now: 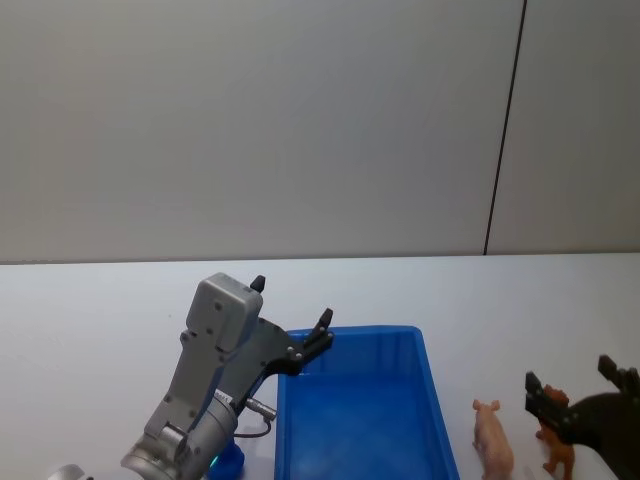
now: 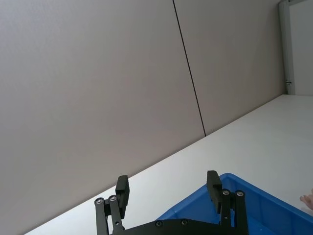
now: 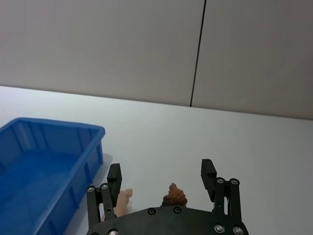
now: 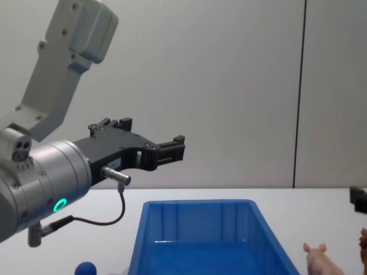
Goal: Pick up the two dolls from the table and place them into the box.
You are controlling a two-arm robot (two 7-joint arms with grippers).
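The blue box sits at the table's centre, its floor bare. Right of it lie a pale pink pig doll and a brown animal doll. My right gripper hovers open over the brown animal, which shows between its fingers in the right wrist view, with the pig beside it. My left gripper hangs open and empty in the air over the box's far left corner. A small rounded blue doll lies on the table left of the box, below the left arm.
The white table runs back to a grey wall with a dark vertical seam. The left arm's bulky silver body stands tall at the box's left side.
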